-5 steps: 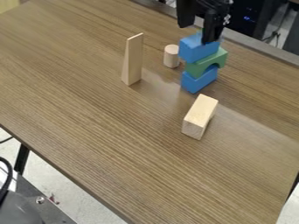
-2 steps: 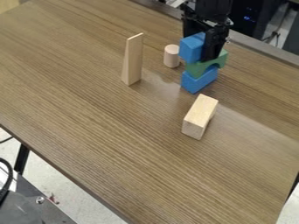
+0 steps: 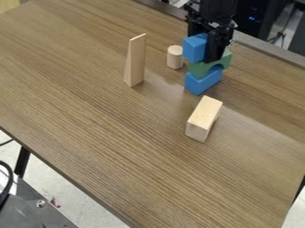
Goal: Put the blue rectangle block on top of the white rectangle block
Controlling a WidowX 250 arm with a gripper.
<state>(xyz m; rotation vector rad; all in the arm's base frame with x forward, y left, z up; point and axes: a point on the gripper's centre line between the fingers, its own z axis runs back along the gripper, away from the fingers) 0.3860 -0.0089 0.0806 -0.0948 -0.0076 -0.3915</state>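
The hand (image 3: 204, 48), lower than in the earliest frame, now straddles the upper blue rectangular block (image 3: 194, 49) above the green arch block (image 3: 200, 68); whether it grasps cannot be told. The pale wooden rectangular block (image 3: 204, 116) remains unmoved.

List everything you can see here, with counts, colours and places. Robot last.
top blue block: one, blue, on the arch, at the gripper
arch: one, green, mid-stack
bottom blue block: one, blue, under the arch
pale block: one, pale wood, lying in front of the stack
cylinder: one, pale wood, upright, left of the stack
wedge: one, pale wood, standing, left of the cylinder
table: one, brown, under the blocks
table leg: at least one, black, lower left
equipment: count unclear, grey and black, lower-left corner
floor: one, pale grey, below the table
gripper: one, black, at the stack's top
arm: one, black, top edge
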